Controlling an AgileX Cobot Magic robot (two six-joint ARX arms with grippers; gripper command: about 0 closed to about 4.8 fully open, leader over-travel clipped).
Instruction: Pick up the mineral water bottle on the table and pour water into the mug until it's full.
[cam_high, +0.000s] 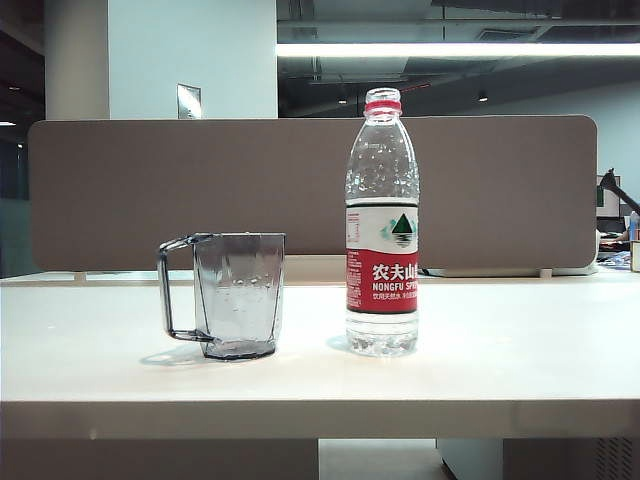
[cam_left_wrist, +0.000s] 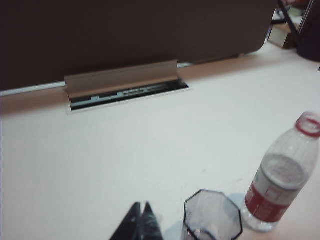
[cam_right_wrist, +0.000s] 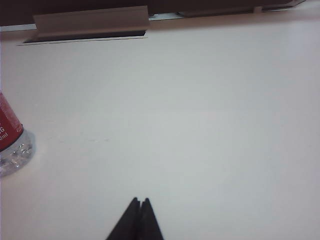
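The mineral water bottle (cam_high: 381, 225) stands upright on the white table (cam_high: 500, 340), uncapped, with a red neck ring and a red-and-white label. To its left stands the smoky-grey faceted mug (cam_high: 236, 293), handle pointing left. Neither arm shows in the exterior view. In the left wrist view my left gripper (cam_left_wrist: 141, 206) is shut and holds nothing, hovering above the table beside the mug (cam_left_wrist: 212, 216), with the bottle (cam_left_wrist: 282, 177) beyond it. My right gripper (cam_right_wrist: 140, 201) is shut and empty over bare tabletop, apart from the bottle's base (cam_right_wrist: 12, 142).
A brown-grey divider panel (cam_high: 120, 190) runs along the table's back edge. A cable slot with a raised lid (cam_left_wrist: 122, 87) lies in the tabletop in front of the divider. Dark items (cam_left_wrist: 300, 25) sit at the far right end.
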